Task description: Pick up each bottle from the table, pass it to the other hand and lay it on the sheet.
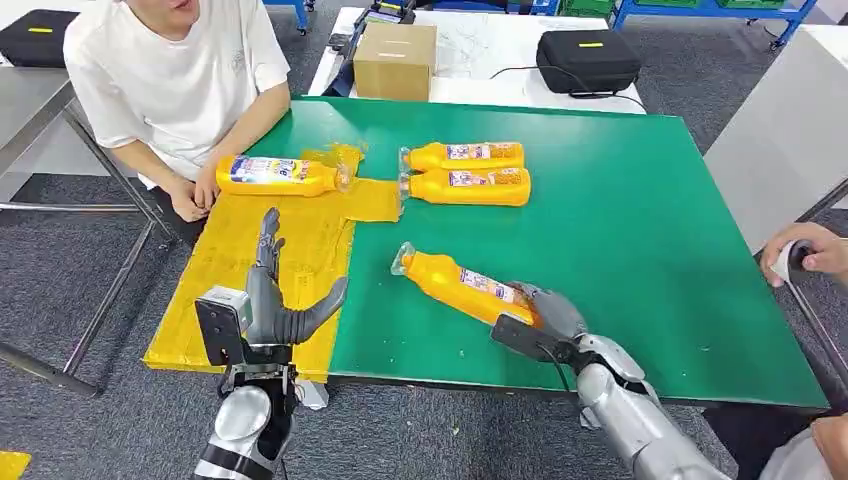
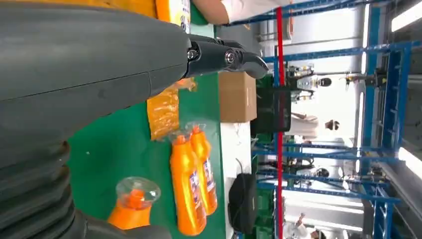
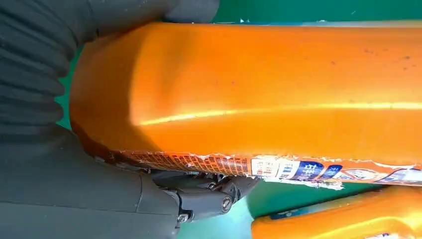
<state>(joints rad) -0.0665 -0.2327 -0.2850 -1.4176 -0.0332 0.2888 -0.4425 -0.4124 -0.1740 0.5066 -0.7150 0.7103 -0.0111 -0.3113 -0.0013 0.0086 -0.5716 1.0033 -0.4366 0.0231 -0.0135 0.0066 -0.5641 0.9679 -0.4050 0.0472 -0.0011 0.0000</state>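
An orange bottle (image 1: pixel 455 283) (image 3: pixel 273 89) lies slanted on the green table (image 1: pixel 640 230), cap toward the sheet. My right hand (image 1: pixel 541 315) (image 3: pixel 99 199) grips its base end, thumb over one side and fingers (image 3: pixel 209 194) under the other. My left hand (image 1: pixel 277 300) (image 2: pixel 99 64) hovers open over the near part of the yellow sheet (image 1: pixel 250 265), fingers spread and holding nothing. One more bottle (image 1: pixel 275 176) lies on the sheet's far end. Two bottles (image 1: pixel 468 172) (image 2: pixel 193 184) lie side by side on the table just right of the sheet.
A seated person (image 1: pixel 180 70) leans on the table's far-left corner, one hand (image 1: pixel 205 190) beside the bottle on the sheet. Another person's hand (image 1: pixel 800 250) is at the right edge. A cardboard box (image 1: pixel 395 60) and a black case (image 1: pixel 588 60) stand behind the table.
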